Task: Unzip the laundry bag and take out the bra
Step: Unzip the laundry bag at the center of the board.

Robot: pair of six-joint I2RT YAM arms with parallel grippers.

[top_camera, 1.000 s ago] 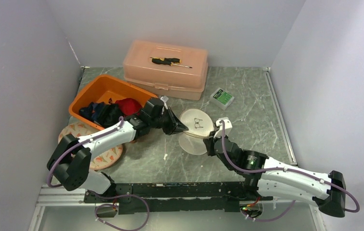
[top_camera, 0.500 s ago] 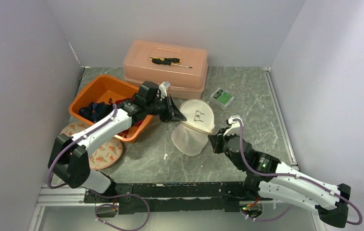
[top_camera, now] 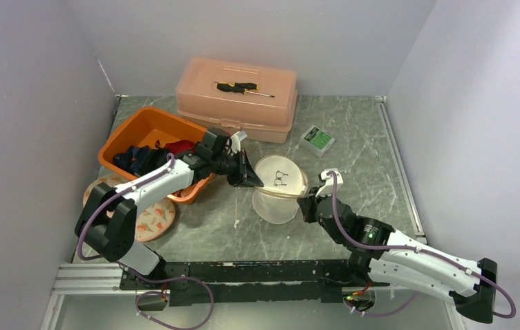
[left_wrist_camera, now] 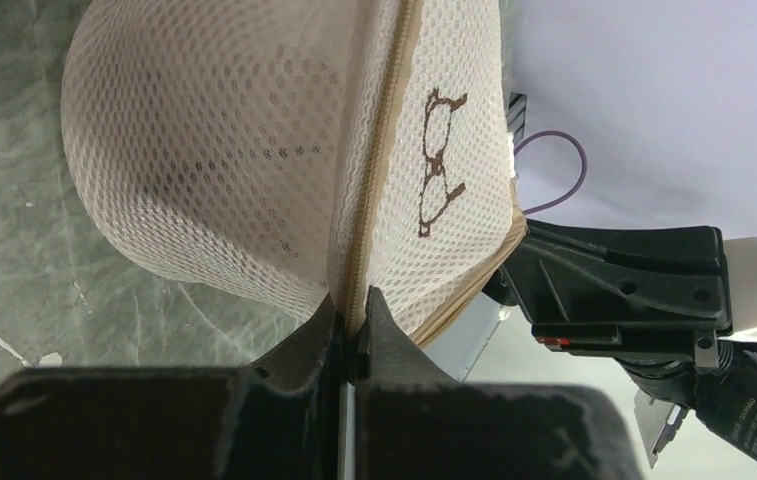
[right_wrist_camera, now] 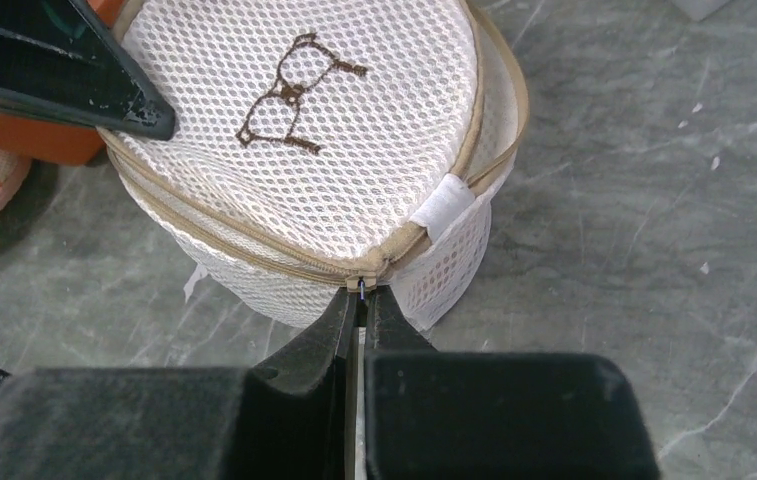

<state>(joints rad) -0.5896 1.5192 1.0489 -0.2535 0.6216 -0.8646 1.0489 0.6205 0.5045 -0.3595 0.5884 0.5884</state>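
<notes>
Both arms have moved in the last second. Your left gripper lifted toward the far side and has now come back down. The laundry bag is still held up between the grippers, just right of the orange bin. Your right gripper has followed it and is now at the bag's near-right edge.

The left gripper is closed right down on the tan seam at the bag's left side, and its wrist view shows the fingertips pinching the tape. The right gripper is closed just as tightly, nipping the small zipper pull at the near edge of the lid.

For the task, this means you have two holds — an anchor and the pull — but little opening to show for it. The zipper running left from the pull looks shut; to the right of the pull, these views do not settle it. The bra is not visible and is presumably behind the mesh.

The next move is likely to open both grippers and let go of the bag to take a new grip. The mesh is soft, so the bag may follow the pull instead of opening — once you have the new grip, keep the two holds pulling against each other.
</notes>
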